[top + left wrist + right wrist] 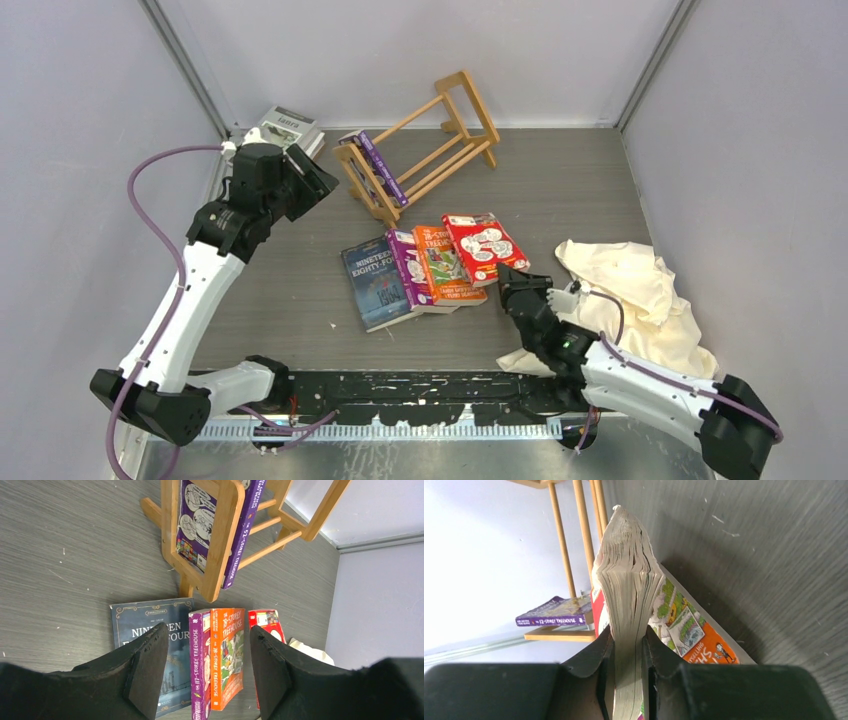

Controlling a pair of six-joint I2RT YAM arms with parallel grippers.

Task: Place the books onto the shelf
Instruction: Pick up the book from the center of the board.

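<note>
Grey wood-grain bench (560,180), pale walls behind. At the back the shelf (440,150) is set askew, with one shelved purple book (380,165) already in it. The red book (485,245) is clamped by its page edge in the right jaws, beside the orange book (445,262) lying flat mid-bench. The left jaws are held open and empty near the shelf. A pick-up is judged to be in hand — next, the red book must be lifted clear, carried to the slats and set down beside the shelved one.
</note>
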